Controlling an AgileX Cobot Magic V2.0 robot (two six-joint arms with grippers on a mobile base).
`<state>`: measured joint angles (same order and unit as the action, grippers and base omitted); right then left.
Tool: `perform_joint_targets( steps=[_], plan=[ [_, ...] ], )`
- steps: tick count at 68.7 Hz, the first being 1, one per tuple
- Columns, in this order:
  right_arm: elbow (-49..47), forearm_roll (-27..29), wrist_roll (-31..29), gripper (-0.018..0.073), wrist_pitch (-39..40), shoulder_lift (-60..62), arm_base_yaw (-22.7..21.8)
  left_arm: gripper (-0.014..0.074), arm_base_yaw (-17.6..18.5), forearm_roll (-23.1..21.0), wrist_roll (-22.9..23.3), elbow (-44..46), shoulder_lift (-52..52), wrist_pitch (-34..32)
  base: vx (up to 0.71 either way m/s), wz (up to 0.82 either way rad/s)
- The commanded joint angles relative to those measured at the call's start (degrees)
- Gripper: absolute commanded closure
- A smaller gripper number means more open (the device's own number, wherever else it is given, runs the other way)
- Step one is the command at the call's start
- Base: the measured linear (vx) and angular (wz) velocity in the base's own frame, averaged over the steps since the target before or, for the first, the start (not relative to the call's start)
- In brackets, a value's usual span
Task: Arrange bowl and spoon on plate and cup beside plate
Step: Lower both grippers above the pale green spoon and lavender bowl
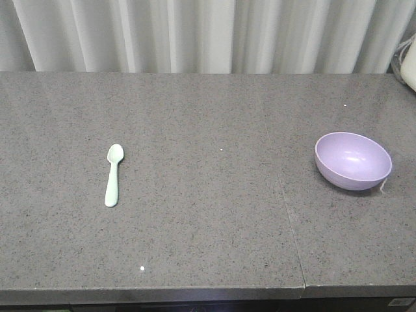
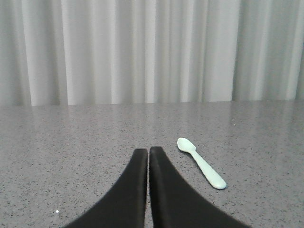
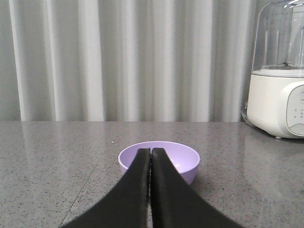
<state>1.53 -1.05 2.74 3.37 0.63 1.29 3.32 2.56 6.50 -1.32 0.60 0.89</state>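
On the right side of the grey speckled countertop (image 1: 208, 221), the lavender bowl (image 1: 353, 160) sits upright with its mouth open upward. Its inside shows only bare glossy plastic with a soft highlight. Well apart from it, on the left half of the counter, the pale mint spoon (image 1: 114, 175) lies flat. Its oval head points toward the pleated white curtain (image 1: 195, 32) and its handle toward the near edge. A thin seam (image 1: 290, 221) runs across the counter between the two, nearer the bowl.

Neither arm shows in the front view; only the wrist cameras reveal them. The left gripper (image 2: 148, 151) has its black jaws pressed together with nothing between them. From there the spoon lies just ahead and to the right, apart from the tips, with its handle angled toward the lower right.

The right gripper (image 3: 150, 151) is likewise pressed shut on nothing, and its tips overlap the bowl's near rim in the picture. They do not touch the bowl. That view also shows a white kitchen appliance (image 3: 280, 95) with a clear domed top standing at the far right of the counter. The front view catches only a sliver of it at its right edge.
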Motion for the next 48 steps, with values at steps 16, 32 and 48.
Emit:
perform_joint_targets(
  steps=[16,32,48],
  plan=[
    [0.62,-0.23,-0.34,0.057,4.17,0.49,-0.35,0.0603,0.31,-0.4,0.11,1.0,0.82,-4.49,0.0,0.0],
    [0.44,-0.37,-0.34,0.057,4.4,0.49,-0.35,0.0603,0.31,-0.4,0.11,1.71,0.82,-4.74,0.0,0.0],
    [-6.57,-0.31,-0.34,0.057,0.31,-2.32,-0.35,0.0603,0.31,-0.4,0.11,10.15,-0.09,0.57,0.0,0.0]
  ],
)
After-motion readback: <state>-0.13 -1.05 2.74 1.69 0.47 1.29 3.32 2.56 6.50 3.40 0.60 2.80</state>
